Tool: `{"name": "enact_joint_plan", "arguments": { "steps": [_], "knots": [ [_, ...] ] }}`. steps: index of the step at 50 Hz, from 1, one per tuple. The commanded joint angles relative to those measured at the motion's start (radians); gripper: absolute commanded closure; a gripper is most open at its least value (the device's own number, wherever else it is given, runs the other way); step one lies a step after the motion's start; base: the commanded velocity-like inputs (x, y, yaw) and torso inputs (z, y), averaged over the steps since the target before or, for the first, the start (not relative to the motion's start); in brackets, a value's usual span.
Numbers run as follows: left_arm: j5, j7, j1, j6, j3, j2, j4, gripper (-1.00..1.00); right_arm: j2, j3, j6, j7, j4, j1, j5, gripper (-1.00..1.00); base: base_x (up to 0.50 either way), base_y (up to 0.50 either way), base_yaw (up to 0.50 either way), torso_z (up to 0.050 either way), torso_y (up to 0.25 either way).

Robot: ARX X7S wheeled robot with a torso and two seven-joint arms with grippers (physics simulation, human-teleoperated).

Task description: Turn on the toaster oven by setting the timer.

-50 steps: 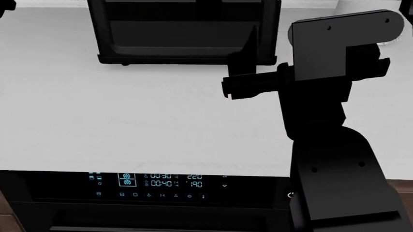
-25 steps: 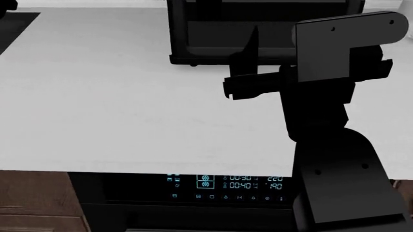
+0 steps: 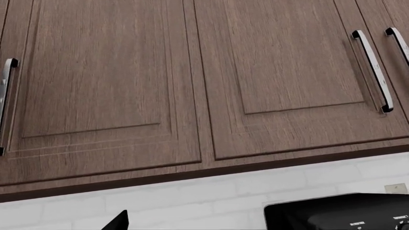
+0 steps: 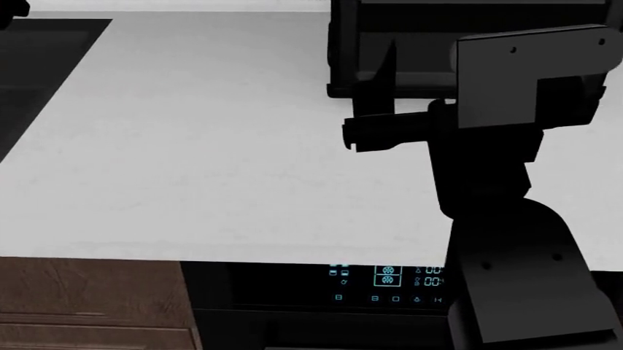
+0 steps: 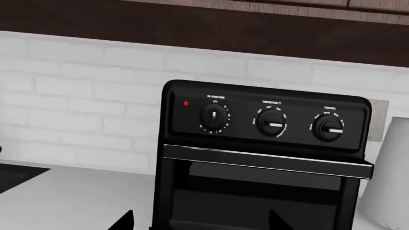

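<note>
The black toaster oven (image 5: pixel 265 158) stands on the white counter against the brick wall, with a silver handle bar (image 5: pixel 265 161) over its dark glass door. Its timer (image 5: pixel 213 116) is the left of three dials, ringed with white ticks, beside a red light (image 5: pixel 186 103). My right gripper (image 5: pixel 201 223) is open and empty, short of the door and below the dials. In the head view the oven (image 4: pixel 428 29) is at the top right behind my right arm (image 4: pixel 486 182). My left gripper's one visible fingertip (image 3: pixel 118 221) sits wide of centre, holding nothing; the oven's top (image 3: pixel 338 213) shows there.
A wide oven with a cyan display (image 4: pixel 389 281) sits under the counter's (image 4: pixel 195 146) front edge, beside a wood drawer (image 4: pixel 87 292). A dark cooktop (image 4: pixel 39 65) lies at the far left. Wood wall cabinets (image 3: pixel 191 72) hang above. A white object (image 5: pixel 390 177) stands beside the toaster oven.
In the head view the toaster oven and the cyan display have slid to the right and the cooktop has come into view at the left. My right arm keeps its place in the view.
</note>
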Motion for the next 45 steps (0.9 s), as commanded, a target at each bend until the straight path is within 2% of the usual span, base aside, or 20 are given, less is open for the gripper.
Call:
{"name": "enact_joint_plan", "arguments": {
  "steps": [1, 45],
  "knots": [
    [-0.003, -0.003, 0.003, 0.006, 0.008, 0.002, -0.004, -1.00, 0.005, 0.015, -0.001, 0.013, -0.008, -0.013, 0.007, -1.00, 0.00, 0.00, 0.00, 0.000, 0.000],
    [-0.036, -0.021, -0.002, -0.010, -0.009, -0.008, 0.014, -1.00, 0.013, -0.008, 0.003, 0.029, -0.014, -0.007, 0.030, -1.00, 0.37, -0.01, 0.00, 0.000, 0.000]
  ]
}}
